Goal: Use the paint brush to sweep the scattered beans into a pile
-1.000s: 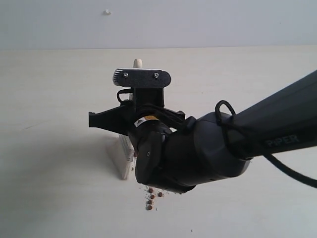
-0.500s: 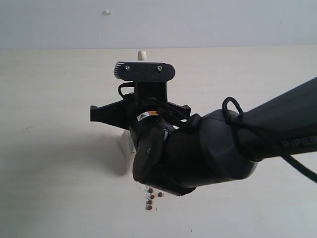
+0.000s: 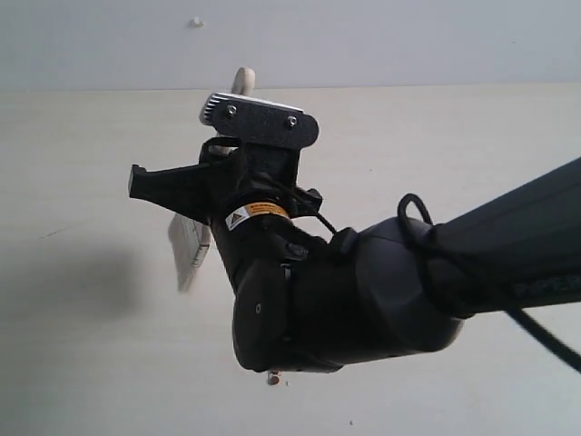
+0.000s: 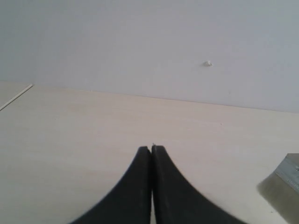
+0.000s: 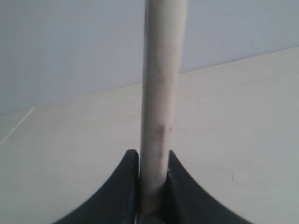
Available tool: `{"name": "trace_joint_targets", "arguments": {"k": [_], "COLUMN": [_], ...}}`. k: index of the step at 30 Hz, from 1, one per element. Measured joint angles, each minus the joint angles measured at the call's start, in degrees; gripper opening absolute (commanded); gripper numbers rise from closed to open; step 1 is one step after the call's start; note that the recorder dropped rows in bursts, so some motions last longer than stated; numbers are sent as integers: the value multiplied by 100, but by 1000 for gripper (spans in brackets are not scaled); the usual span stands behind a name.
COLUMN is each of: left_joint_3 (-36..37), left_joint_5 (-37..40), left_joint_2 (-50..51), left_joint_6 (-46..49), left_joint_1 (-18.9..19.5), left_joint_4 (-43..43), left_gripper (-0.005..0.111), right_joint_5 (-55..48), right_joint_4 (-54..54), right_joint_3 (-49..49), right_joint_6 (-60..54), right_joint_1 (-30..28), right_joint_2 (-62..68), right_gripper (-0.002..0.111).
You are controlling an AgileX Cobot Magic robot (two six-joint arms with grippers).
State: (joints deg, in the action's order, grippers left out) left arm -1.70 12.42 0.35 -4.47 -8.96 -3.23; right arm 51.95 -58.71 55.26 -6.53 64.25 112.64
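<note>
My right gripper (image 5: 153,158) is shut on the pale wooden handle of the paint brush (image 5: 161,93), which runs straight out between its fingers. In the exterior view the brush (image 3: 188,254) hangs tilted left of the right arm, whitish bristles low and blurred, handle tip above the wrist camera. Only one reddish-brown bean (image 3: 273,379) shows, under the arm at the front edge; the other beans are hidden behind the arm. My left gripper (image 4: 152,148) is shut with nothing in it, high over the table. The brush's silver ferrule and bristles (image 4: 282,186) show near it.
The pale wooden table (image 3: 82,182) runs back to a grey wall with a small white knob (image 3: 195,21). The bulky black right arm (image 3: 363,291) fills the middle and right of the exterior view.
The right arm has swung the brush up and to the left, away from the beans. The arm now covers most of the beans that showed below it earlier.
</note>
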Motion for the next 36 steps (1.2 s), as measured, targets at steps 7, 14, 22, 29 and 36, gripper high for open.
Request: {"name": "trace_joint_targets", "arguments": {"k": [7, 14, 22, 29, 36], "left_joint_3": [0, 0, 0, 0, 0], "left_joint_5": [0, 0, 0, 0, 0], "left_joint_2": [0, 0, 0, 0, 0], "left_joint_6": [0, 0, 0, 0, 0], "left_joint_1": [0, 0, 0, 0, 0], "left_joint_4": [0, 0, 0, 0, 0], "left_gripper": [0, 0, 0, 0, 0], "right_joint_5": [13, -133, 73, 441, 426], "right_joint_4": [-26, -1425, -2790, -3309, -3325], "right_joint_3": [588, 1271, 1579, 1579, 1579], "right_joint_6": [568, -933, -2706, -3426, -4079], "right_joint_1": [0, 0, 0, 0, 0], "right_joint_2": [708, 919, 919, 919, 770], "right_gripper": [0, 0, 0, 0, 0]}}
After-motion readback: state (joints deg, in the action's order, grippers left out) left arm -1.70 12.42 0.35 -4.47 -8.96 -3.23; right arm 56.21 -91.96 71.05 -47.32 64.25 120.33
